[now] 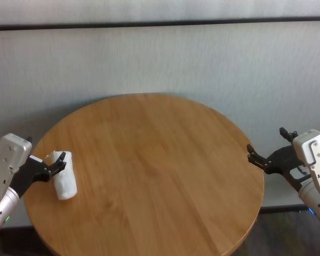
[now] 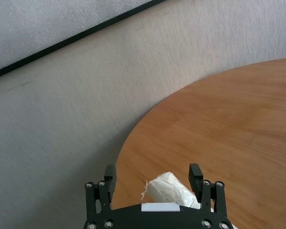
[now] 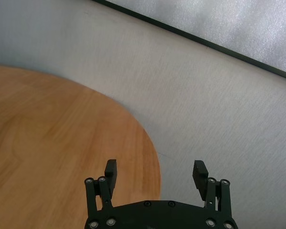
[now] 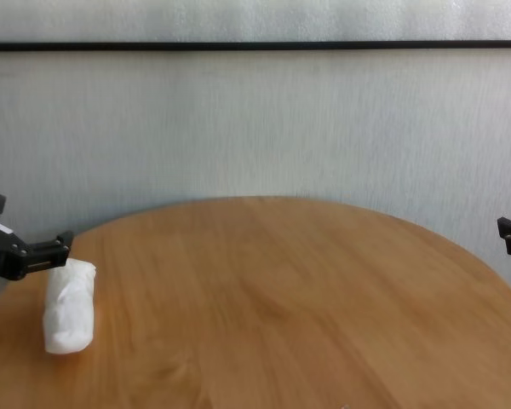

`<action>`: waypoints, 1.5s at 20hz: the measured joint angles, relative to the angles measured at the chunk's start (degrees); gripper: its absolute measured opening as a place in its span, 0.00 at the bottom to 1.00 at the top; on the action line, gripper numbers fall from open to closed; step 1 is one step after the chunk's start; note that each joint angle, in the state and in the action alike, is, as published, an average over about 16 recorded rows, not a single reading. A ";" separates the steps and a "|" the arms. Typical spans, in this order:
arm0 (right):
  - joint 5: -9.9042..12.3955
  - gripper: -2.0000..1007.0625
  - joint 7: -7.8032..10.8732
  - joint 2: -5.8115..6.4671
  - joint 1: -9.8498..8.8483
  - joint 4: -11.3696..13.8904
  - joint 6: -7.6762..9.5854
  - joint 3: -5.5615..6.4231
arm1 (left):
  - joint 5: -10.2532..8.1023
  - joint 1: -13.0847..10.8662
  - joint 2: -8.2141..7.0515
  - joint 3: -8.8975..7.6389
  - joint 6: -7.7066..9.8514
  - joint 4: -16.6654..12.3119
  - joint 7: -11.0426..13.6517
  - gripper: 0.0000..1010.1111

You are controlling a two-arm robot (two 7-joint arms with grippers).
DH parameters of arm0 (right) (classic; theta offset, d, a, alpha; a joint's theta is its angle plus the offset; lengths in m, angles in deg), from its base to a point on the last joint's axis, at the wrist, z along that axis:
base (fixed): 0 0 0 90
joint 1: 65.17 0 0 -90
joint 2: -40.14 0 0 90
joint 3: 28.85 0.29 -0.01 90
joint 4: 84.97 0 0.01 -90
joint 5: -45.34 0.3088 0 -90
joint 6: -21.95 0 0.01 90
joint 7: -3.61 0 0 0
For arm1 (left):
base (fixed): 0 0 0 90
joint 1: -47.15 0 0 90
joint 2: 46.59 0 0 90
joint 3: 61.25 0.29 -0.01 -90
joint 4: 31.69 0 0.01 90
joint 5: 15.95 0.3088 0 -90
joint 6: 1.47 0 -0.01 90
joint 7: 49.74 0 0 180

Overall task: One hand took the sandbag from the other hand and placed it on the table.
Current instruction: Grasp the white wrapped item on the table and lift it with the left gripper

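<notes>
Sandbag (image 1: 64, 183) lies on the tabletop (image 1: 149, 170) near its left edge, and our left gripper (image 1: 49, 164) sits over its far end with fingers spread, well above it rather than straddling it, which we read as lining up for the pick. Our right gripper (image 1: 268, 157) hovers just off the right edge, fingers spread and empty, likely placed to receive the handover.
</notes>
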State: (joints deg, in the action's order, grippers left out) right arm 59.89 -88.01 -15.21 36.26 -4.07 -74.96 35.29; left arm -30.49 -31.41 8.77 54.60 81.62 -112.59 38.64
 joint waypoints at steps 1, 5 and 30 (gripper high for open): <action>0.00 1.00 0.00 0.00 0.00 0.00 0.00 0.00 | 0.00 0.00 0.00 0.00 0.00 0.00 0.00 0.99; 0.00 1.00 0.00 0.00 0.00 0.00 0.00 0.00 | 0.03 0.04 0.03 -0.02 0.05 0.01 0.00 0.99; 0.00 1.00 0.00 0.00 0.00 0.00 0.00 0.00 | -5.25 -3.24 3.12 -5.83 18.35 -9.61 -0.76 0.99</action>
State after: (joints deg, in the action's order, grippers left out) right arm 59.89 -88.01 -15.21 36.26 -4.07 -74.96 35.29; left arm -35.75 -34.66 11.89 48.78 99.98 -122.20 37.88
